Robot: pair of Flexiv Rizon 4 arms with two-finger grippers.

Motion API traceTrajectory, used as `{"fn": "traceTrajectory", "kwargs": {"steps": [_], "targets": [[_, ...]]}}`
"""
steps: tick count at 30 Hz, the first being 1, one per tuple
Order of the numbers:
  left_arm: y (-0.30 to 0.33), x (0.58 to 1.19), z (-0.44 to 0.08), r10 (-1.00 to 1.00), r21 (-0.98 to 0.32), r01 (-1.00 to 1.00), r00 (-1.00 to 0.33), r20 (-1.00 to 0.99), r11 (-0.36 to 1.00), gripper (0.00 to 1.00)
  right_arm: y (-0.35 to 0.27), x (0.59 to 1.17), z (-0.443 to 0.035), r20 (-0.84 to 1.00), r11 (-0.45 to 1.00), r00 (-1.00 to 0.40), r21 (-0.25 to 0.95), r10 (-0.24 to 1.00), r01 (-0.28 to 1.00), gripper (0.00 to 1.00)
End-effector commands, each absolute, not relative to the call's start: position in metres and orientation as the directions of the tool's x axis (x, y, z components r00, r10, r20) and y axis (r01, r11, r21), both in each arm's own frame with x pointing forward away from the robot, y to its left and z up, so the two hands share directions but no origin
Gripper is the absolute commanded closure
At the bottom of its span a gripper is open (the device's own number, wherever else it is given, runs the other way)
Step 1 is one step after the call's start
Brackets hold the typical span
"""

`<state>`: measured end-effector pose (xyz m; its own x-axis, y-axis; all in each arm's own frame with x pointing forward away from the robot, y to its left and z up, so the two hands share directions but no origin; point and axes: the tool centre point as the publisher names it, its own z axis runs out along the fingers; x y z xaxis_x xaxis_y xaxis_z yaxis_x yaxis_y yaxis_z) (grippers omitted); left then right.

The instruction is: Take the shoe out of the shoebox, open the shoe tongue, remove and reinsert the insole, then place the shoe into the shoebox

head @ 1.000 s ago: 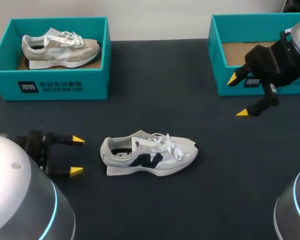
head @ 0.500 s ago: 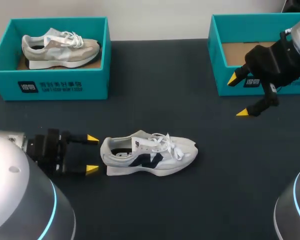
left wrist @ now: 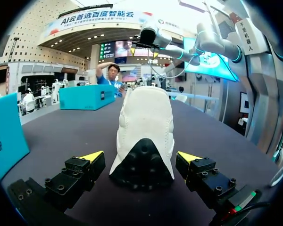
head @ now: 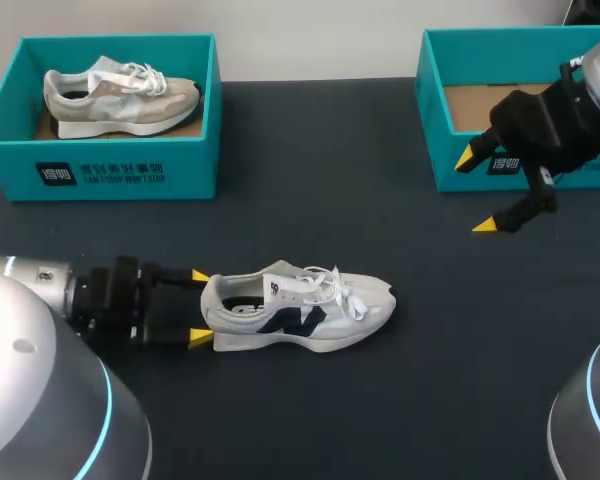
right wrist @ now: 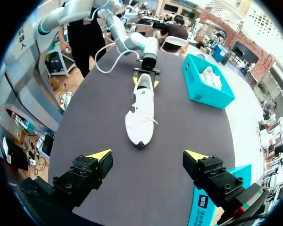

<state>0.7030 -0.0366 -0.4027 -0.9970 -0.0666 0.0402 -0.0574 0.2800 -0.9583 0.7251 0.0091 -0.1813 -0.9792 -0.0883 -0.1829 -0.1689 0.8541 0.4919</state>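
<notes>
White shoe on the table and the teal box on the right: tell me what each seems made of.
Shoe: matte fabric or mesh upper, by its soft dull look, with cord laces; its sole looks like dark studded rubber. Box: probably cardboard, given thin flat teal walls and a raw brown floor.

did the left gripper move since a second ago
Yes. The left gripper slid right to the white shoe, which stayed put; its open jaws flank the heel.

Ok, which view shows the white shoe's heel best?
Left wrist view: the white shoe's heel sits close, inside the open left pincer. Head view shows it from above; right wrist view, far off.
</notes>
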Motion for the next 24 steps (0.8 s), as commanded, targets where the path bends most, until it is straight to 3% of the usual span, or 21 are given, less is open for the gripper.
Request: {"fn": "traceTrajectory", "kwargs": {"steps": [1,24], "targets": [[-0.0388,0.7009,-0.4049,-0.065,-0.958,-0.059,-0.997,0.042,0.281,0.00,0.0103,0.7263,-0.1823,-0.181,0.855,-0.979,0.490,-0.088,-0.168,0.00],[-0.0383,0.7000,-0.4048,-0.068,-0.959,-0.071,-0.996,0.054,0.274,0.00,0.0103,0.7263,-0.1823,-0.181,0.855,-0.979,0.490,-0.088,-0.168,0.00]]}}
